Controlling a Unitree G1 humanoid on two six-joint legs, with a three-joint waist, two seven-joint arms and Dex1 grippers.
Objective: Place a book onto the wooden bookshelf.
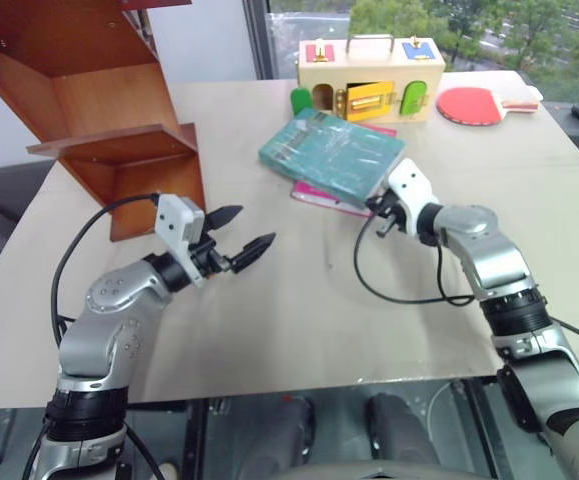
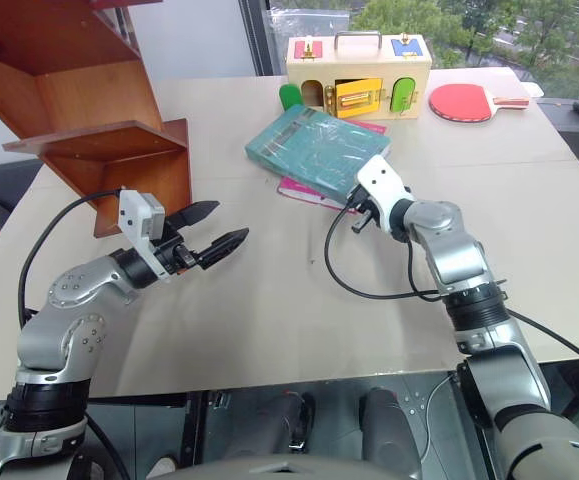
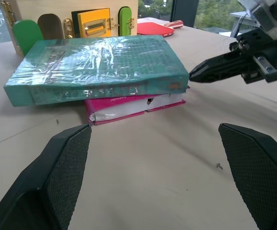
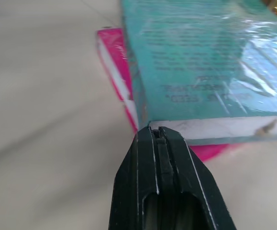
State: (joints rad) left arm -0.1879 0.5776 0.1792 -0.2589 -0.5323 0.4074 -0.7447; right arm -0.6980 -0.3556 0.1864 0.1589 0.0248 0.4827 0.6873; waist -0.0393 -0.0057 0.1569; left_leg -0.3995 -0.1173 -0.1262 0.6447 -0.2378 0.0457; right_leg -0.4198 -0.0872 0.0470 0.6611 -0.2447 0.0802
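The teal-green book (image 1: 331,152) lies flat on the table, resting on a thinner pink book (image 1: 316,197). My right gripper (image 4: 158,133) is shut with nothing in it. Its tip (image 3: 195,75) sits right at the teal book's near corner, level with the page edge, and I cannot tell whether it touches. My left gripper (image 1: 251,228) hovers open and empty over the table, left of the books and pointing toward them. The reddish-brown wooden bookshelf (image 1: 119,110) stands at the table's far left, just behind the left gripper.
A pale yellow wooden box (image 1: 369,65) with coloured doors stands behind the books. A red table-tennis paddle (image 1: 474,103) lies to its right. A black cable (image 1: 399,290) loops above the table (image 1: 299,320) beside my right forearm.
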